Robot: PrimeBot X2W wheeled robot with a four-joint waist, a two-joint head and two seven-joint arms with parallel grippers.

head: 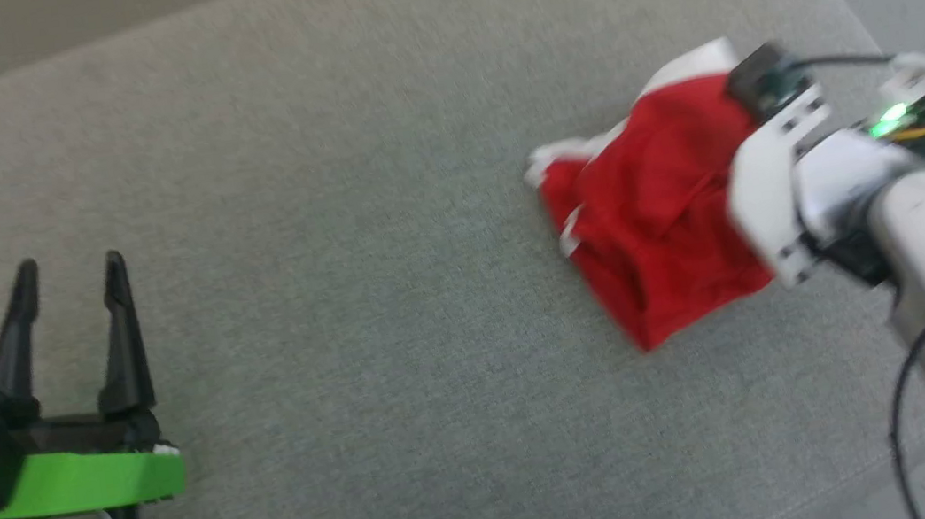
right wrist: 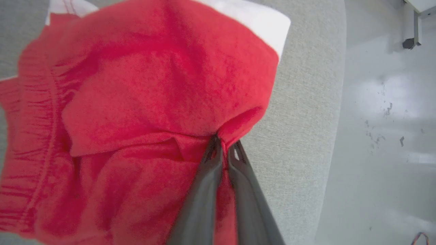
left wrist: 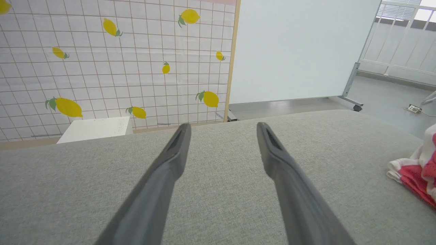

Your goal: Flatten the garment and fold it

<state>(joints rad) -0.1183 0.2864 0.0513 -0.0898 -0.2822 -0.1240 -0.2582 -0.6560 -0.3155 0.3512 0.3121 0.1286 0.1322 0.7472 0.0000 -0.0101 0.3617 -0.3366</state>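
The garment (head: 652,208), crumpled near the right edge of the grey padded surface (head: 333,223), is pinched by the right gripper (right wrist: 223,145); the left gripper (head: 68,274) is spread. Judged light and limp, it is best taken at a white-trimmed edge.

The garment (right wrist: 136,85), held at the tips of the right gripper (right wrist: 224,144), is seen as soft, matt red cloth, faintly fuzzy and creased, edged with smoother white trim (right wrist: 252,17). The bench (head: 350,221) beneath both grippers is covered in coarse grey woven fabric. The fingers of the left gripper (head: 69,266) are matt and dark, probably plastic, above a smooth green band (head: 89,480). A glossy grey floor (right wrist: 385,119) is seen beside the right gripper.
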